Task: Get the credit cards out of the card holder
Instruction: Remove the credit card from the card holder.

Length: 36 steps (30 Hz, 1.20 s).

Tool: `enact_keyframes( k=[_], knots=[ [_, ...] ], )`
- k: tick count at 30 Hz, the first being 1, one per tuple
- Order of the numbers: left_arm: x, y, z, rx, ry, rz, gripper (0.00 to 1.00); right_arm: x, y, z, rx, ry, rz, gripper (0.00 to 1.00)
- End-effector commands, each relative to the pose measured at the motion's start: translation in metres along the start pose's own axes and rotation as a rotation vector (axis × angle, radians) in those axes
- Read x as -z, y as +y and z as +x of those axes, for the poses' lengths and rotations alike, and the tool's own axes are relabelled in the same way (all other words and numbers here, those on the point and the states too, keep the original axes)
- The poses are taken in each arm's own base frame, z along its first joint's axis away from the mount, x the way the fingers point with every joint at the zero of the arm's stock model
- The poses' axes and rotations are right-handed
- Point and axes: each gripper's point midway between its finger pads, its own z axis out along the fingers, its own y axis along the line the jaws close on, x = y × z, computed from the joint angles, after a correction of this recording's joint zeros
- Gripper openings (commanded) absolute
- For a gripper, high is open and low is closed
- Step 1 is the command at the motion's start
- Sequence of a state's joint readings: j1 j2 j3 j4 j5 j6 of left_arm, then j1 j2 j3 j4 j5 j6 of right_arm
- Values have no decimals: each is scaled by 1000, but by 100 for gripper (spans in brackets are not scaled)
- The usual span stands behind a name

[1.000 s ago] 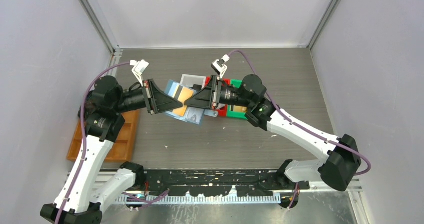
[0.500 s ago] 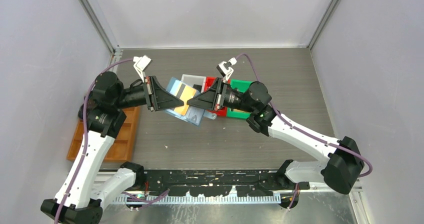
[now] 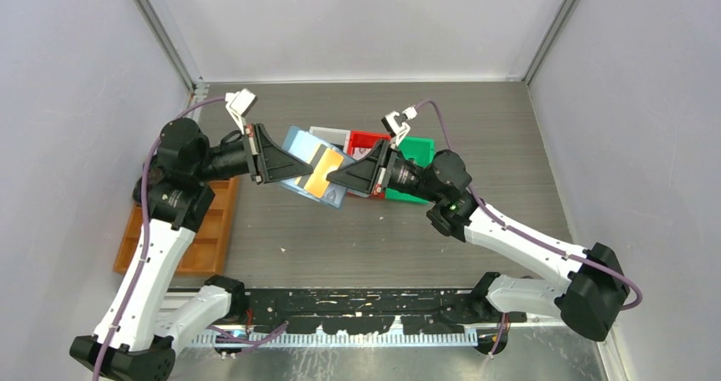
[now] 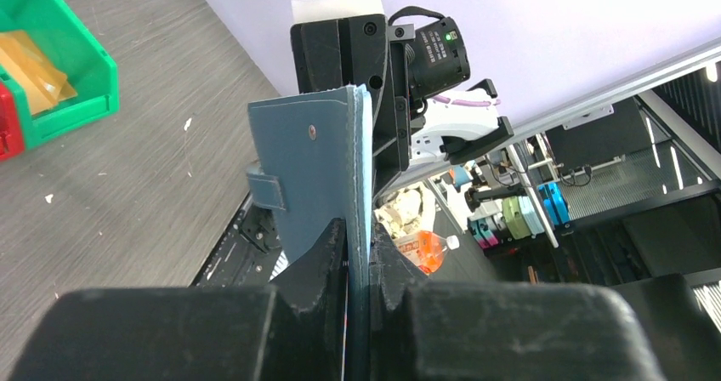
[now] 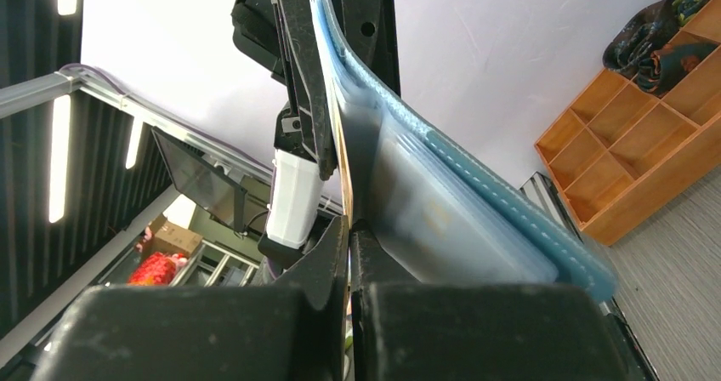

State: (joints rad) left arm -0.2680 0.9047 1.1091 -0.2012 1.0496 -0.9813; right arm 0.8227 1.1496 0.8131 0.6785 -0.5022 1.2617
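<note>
The card holder (image 3: 298,147), a blue folding wallet, hangs open above the table between my two arms. My left gripper (image 3: 303,175) is shut on its left edge. In the left wrist view, the holder's darker outer face (image 4: 310,168), with its tab and snap, stands upright between those jaws (image 4: 357,232). A gold credit card (image 3: 326,172) shows in the pale blue inside. My right gripper (image 3: 332,179) is shut on that card's right edge. In the right wrist view, the card's thin edge (image 5: 341,156) runs into the shut jaws (image 5: 349,228), beside the holder's slots (image 5: 442,194).
White bin (image 3: 327,133), red bin (image 3: 367,140) and green bin (image 3: 417,151) stand in a row behind the holder. The green bin (image 4: 51,66) holds something yellow-orange. An orange-brown compartment tray (image 3: 208,228) lies at the left table edge, under the left arm.
The right gripper has shut on the gold card's edge. The holder has lifted and tilted, and the right wrist has drawn back slightly to the right.
</note>
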Motion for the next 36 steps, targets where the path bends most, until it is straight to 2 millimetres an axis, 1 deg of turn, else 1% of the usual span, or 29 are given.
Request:
enact_keyframes(
  k=[1, 3, 4, 6, 8, 10, 12, 14, 19, 23, 24, 25, 27, 30, 32, 34, 36],
  knots=[
    [8, -41, -12, -142, -46, 74, 0, 5, 5, -1, 33, -24, -15, 1],
    [9, -40, -11, -145, -44, 76, 0, 5, 7, -1, 34, -24, -23, 1],
    [9, -40, -10, -145, -44, 76, 0, 3, 9, -1, 34, -21, -29, 4],
    [9, -39, -10, -148, -43, 73, 0, -1, 16, -1, 30, -18, -49, 19],
    [9, -37, -10, -161, -46, 67, 0, -6, 22, -2, 21, -17, -74, 27],
    [9, -35, -10, -172, -52, 56, 0, -10, 30, -5, 5, -22, -109, 37],
    [9, -32, -10, -176, -52, 47, 0, -13, 37, -9, -4, -31, -144, 39],
    [9, -30, -10, -176, -51, 41, 0, -15, 38, -9, -16, -29, -155, 36],
    [9, -28, -8, -184, -48, 34, 0, -15, 37, -10, -30, -34, -164, 21],
    [9, -17, -8, -206, -57, -7, 0, -10, 43, -10, -20, -40, -192, 4],
    [9, -14, -8, -218, -63, -25, 0, -9, 44, -10, -17, -38, -190, 1],
    [10, -9, -9, -231, -69, -47, 0, -7, 42, -10, -16, -34, -180, 1],
    [12, -2, -12, -265, -85, -96, 0, -2, 33, -11, -19, -22, -131, 1],
    [16, 9, -16, -319, -109, -167, 0, 14, 11, -13, -12, -7, -23, 1],
    [19, 17, -18, -346, -124, -218, 0, 29, -10, -16, -22, -7, 84, 1],
    [22, 20, -21, -378, -140, -250, 0, 46, -23, -18, -10, 7, 173, 1],
    [24, 22, -23, -401, -148, -266, 0, 64, -39, -25, 10, 7, 282, 1]
  ],
)
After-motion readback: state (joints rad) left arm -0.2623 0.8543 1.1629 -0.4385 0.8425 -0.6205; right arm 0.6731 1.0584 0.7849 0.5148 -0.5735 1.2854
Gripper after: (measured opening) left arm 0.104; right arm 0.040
